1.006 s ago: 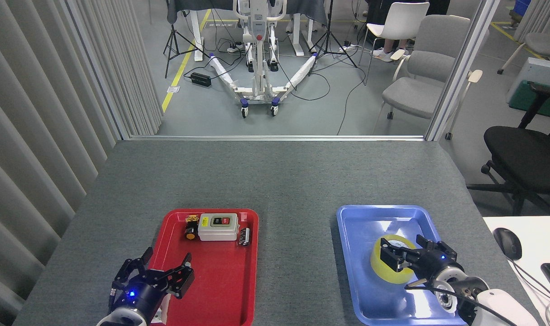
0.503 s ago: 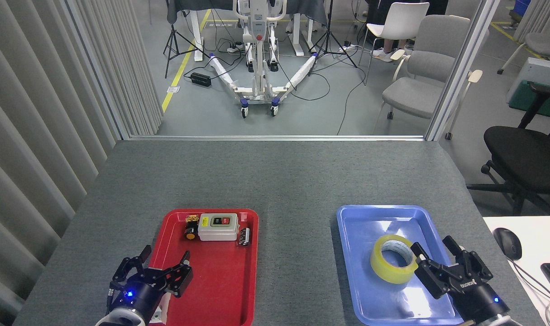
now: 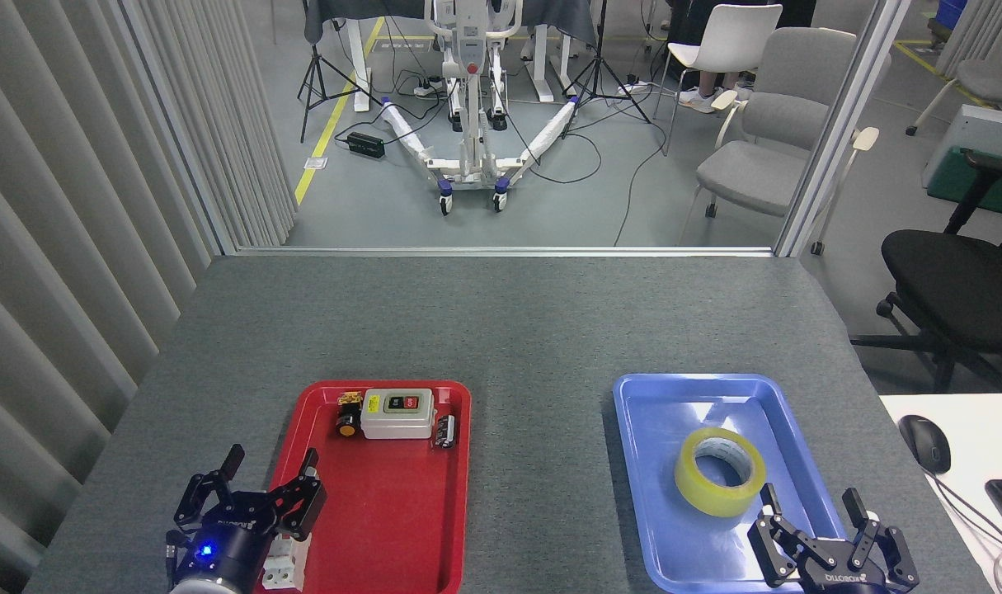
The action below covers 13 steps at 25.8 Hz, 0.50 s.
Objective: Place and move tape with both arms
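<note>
Change since a second ago: my right gripper (image 3: 830,528) moved away from the tape and drew back toward me; my left gripper (image 3: 249,503) retreated slightly.
Blue tray (image 3: 632,462): holds the tape.
Tape (image 3: 720,471): just beyond my right fingers, untouched.
Both grippers: fingers spread, empty.
Status: placing looks done; moving remains.

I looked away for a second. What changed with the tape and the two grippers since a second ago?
The right gripper moved away from the tape and drew back toward the near edge; it is still open, clear of the roll. The tape lies in the blue tray, barely shifted. The left gripper stayed open and slid slightly back and left, near the red tray. The switch box has not moved.
</note>
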Tool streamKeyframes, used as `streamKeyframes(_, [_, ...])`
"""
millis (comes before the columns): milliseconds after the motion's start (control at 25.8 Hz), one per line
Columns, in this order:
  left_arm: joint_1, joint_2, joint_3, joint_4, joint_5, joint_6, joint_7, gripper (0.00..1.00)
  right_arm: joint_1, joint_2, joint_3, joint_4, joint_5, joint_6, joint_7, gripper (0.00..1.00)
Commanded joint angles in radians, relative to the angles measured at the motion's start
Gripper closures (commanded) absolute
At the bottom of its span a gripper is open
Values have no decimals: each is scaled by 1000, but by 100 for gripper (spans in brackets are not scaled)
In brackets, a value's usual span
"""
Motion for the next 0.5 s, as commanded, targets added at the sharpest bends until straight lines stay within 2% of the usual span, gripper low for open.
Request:
streamKeyframes(0, [7,-4,18,-13,15,-3,4,0,16,8,10,-13,26,50,18,2])
streamKeyframes(155, [2,7,59,-51,108,-40,-7,0,2,9,2,-9,23,47,18,0])
streamKeyframes(271, [18,13,105,-62,180,-160,-8,0,-4,14,1,4,17,50,24,0])
streamKeyframes(348, [53,13,142,-71,184,-215,-5,0,-18,12,2,6,17,49,24,0])
streamKeyframes(464, [76,0,156,-73,161,-223,-2,0,-41,-1,5,7,16,49,24,0])
